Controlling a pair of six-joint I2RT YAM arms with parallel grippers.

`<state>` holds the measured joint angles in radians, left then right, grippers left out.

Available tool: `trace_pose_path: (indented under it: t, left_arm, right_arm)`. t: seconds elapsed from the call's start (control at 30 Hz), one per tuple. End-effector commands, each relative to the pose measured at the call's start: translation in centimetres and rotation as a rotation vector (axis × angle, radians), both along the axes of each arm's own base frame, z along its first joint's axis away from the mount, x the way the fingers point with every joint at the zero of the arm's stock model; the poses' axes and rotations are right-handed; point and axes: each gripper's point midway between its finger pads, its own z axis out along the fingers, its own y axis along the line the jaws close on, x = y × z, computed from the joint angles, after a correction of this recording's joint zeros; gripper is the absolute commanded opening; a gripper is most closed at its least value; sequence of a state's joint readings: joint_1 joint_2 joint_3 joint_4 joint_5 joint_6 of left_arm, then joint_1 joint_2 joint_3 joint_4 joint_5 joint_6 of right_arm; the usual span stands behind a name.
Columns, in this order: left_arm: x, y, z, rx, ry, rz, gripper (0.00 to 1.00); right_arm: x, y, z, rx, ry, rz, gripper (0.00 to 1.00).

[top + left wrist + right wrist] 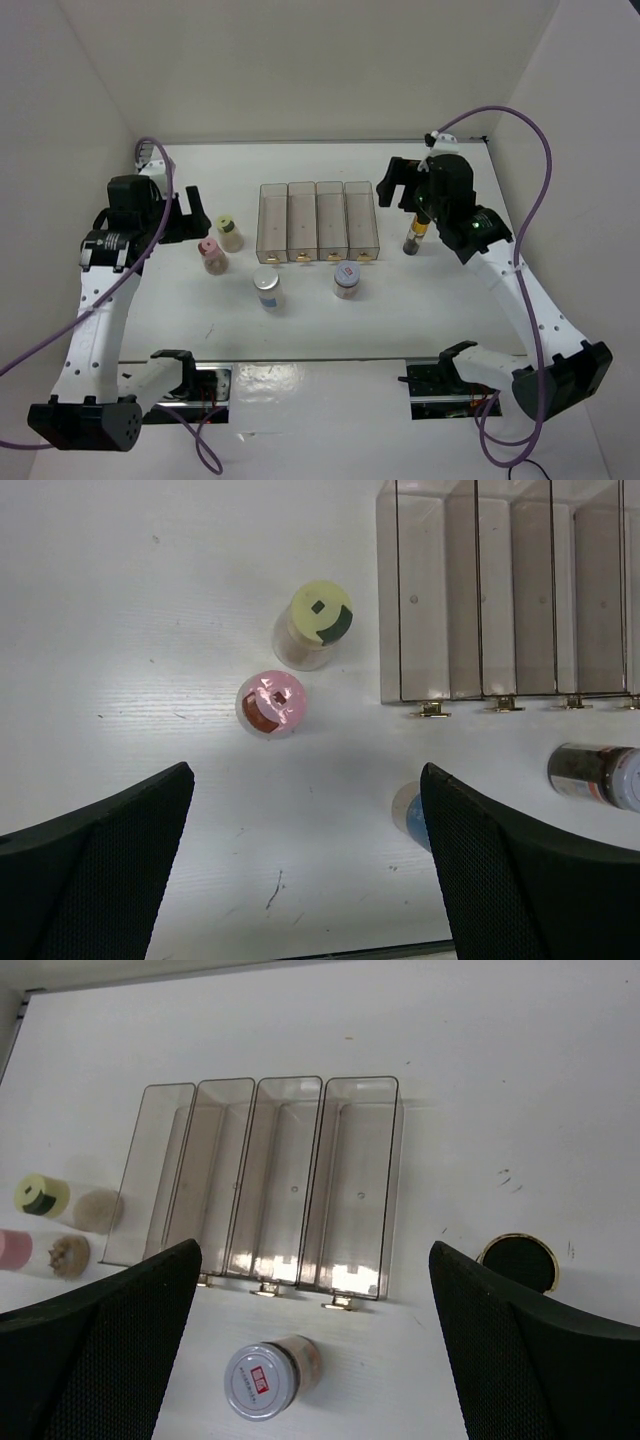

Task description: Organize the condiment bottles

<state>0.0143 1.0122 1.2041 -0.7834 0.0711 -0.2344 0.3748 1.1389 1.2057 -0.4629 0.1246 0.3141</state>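
Note:
Five bottles stand on the white table around the bins. The pale-yellow-capped bottle (229, 230) (321, 615) and the pink-capped bottle (212, 255) (273, 702) stand left of the bins. The silver-grey-capped bottle (267, 288) and the short jar with the red-marked lid (346, 278) (262, 1380) stand in front of them. The slim dark bottle with a yellow band (415, 238) (518, 1263) stands to their right. My left gripper (197, 215) (305, 870) is open and empty, just left of the pink and yellow bottles. My right gripper (398, 185) (315, 1350) is open and empty, above the table right of the bins.
A row of four clear rectangular bins (318, 222) (500, 590) (270, 1180) sits mid-table, all empty. White walls enclose the table on the left, back and right. The arm bases and two dark openings lie at the near edge.

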Motion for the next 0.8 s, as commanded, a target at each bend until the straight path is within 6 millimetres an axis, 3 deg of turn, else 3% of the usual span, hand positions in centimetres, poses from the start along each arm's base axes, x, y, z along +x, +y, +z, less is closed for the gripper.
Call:
trace_pose_path:
  t: [0.0,0.03,0.07,0.3,0.63,0.77]
  left_arm:
    - [0.1,0.7,-0.4,0.038,-0.001,0.016,1.00]
    - [0.3,0.6,-0.3,0.046,-0.011,0.017,1.00]
    - [0.6,0.8,-1.6,0.052,0.033,0.023,1.00]
    - [2.2,0.5,-6.1,0.095,0.153,0.039,1.00]
    - [3.8,1.1,-10.4,0.140,0.253,0.093,1.00]
    - [4.2,1.3,-11.8,0.148,0.286,0.108,1.00]
  right_arm:
    - [1.3,1.5,1.2,0.008,-0.034,0.056,0.99]
    - [1.4,2.0,1.5,0.009,-0.037,0.067,0.99]
    - [1.4,2.0,1.5,0.009,-0.037,0.067,0.99]
    - [2.3,3.5,0.3,0.006,-0.019,0.098,0.99]
    - [4.0,6.1,-1.2,-0.004,0.030,0.135,0.99]
    - [4.1,6.0,-2.0,-0.007,0.049,0.122,0.99]
